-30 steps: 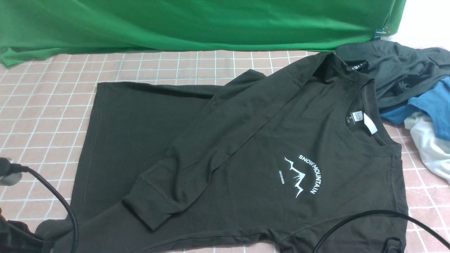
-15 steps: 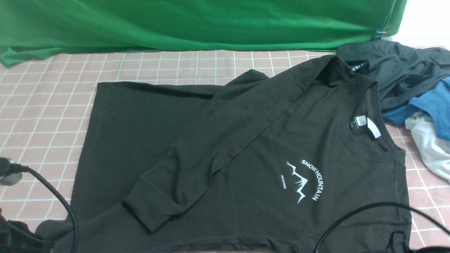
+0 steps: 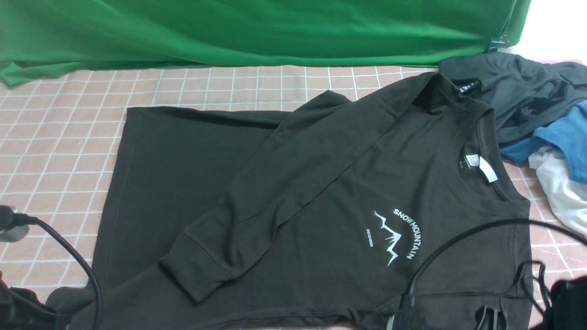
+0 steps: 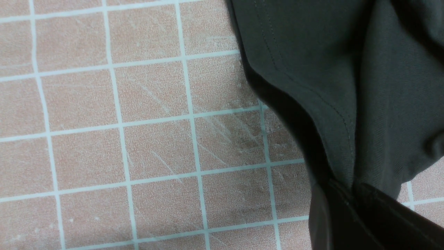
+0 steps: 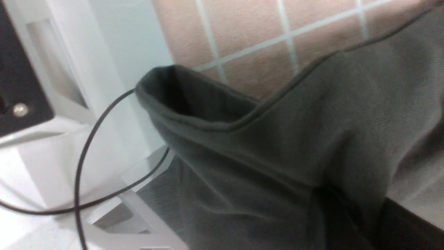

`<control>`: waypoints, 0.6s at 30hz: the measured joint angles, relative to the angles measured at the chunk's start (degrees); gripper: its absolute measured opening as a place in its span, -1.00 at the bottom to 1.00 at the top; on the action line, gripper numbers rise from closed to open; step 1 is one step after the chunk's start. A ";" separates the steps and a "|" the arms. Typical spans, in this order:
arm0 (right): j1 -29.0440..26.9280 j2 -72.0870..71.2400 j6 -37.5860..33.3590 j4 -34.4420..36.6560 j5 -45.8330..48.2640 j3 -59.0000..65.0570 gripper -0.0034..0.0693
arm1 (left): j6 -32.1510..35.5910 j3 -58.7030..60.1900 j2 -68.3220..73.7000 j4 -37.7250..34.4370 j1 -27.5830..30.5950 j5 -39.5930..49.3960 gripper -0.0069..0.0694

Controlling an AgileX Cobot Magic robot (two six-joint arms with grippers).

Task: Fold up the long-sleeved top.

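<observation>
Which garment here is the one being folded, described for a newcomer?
In front of the green backdrop, the pink checked tablecloth holds one garment spread out: the long-sleeved top. Unlike the crumpled pile at far right, it is black with a white SNOW MOUNTAIN print.

Black top with white print, pink white-gridded cloth, green backdrop, blue shirt

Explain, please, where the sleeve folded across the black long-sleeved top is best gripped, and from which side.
Probably at its cuff, the free end lying flat on the body of the long-sleeved top. Come from the near side toward the robot's left, where the cuff's open end points; that end is loose, so a pinch there should lift the sleeve alone.
</observation>
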 joint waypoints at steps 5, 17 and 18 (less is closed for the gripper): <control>-7.88 0.56 -5.95 -0.27 -3.13 -1.83 -0.61 | 0.00 0.00 0.00 0.00 0.00 0.00 -0.72; -28.72 14.44 -17.01 -0.69 -12.68 -9.70 -0.32 | 0.00 0.00 0.00 -0.30 0.00 0.00 -0.72; -29.91 15.23 -15.91 -0.76 -12.74 -10.81 -0.15 | 0.00 0.00 0.00 -0.45 0.00 0.00 -0.72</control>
